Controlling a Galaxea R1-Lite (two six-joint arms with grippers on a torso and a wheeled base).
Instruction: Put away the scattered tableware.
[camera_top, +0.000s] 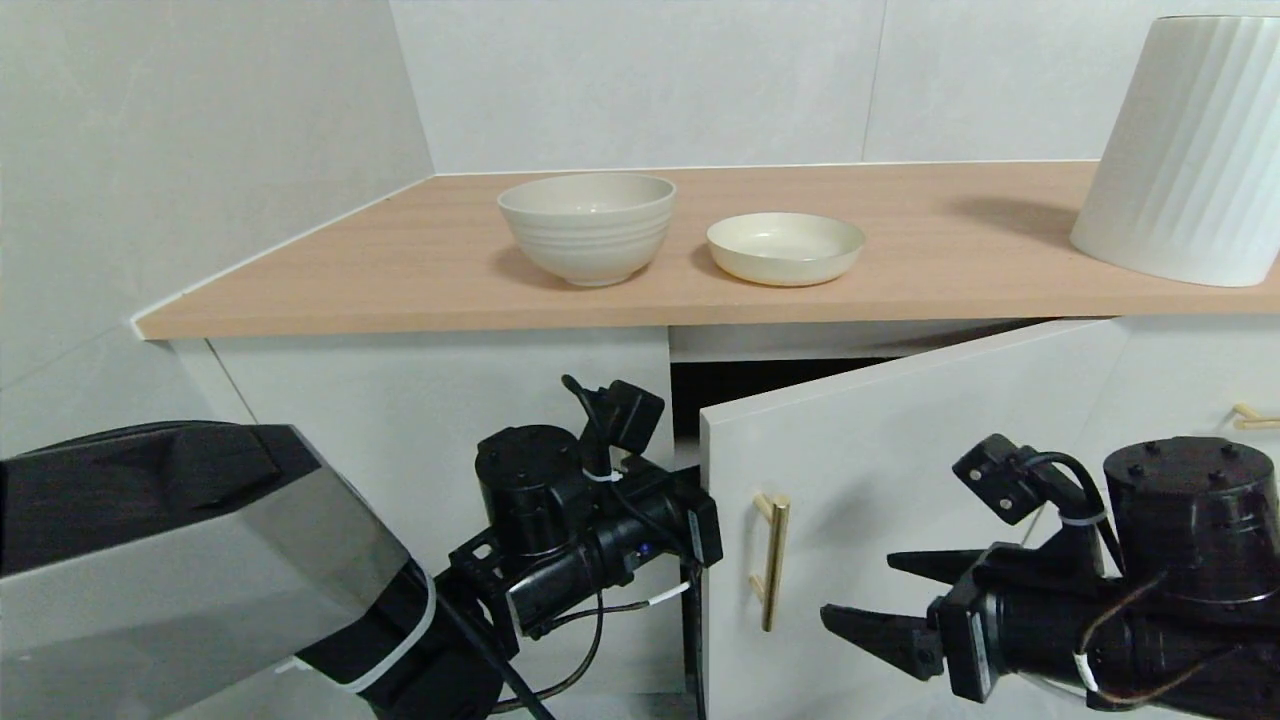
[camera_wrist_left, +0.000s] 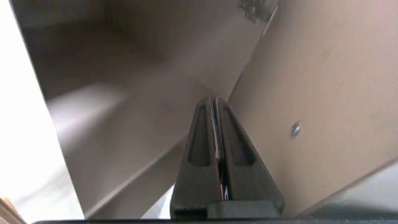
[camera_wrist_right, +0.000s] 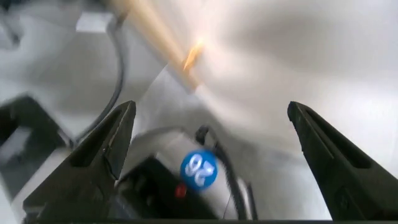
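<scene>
The left gripper (camera_wrist_left: 214, 102), its fingers pressed together on nothing, sits tucked behind the free edge of the white cabinet door (camera_top: 880, 450), probably to lever it wider. The right gripper (camera_top: 868, 592) is spread wide and empty just beside the door's slim brass bar handle (camera_top: 770, 560). Above both, close together, the deep pale ribbed ceramic bowl (camera_top: 588, 225) and the shallow cream dish (camera_top: 785, 247) wait on the wooden countertop (camera_top: 400, 270). The half-open door partly blocks the cabinet. A tall white ribbed container (camera_top: 1190, 150) stands farther right.
</scene>
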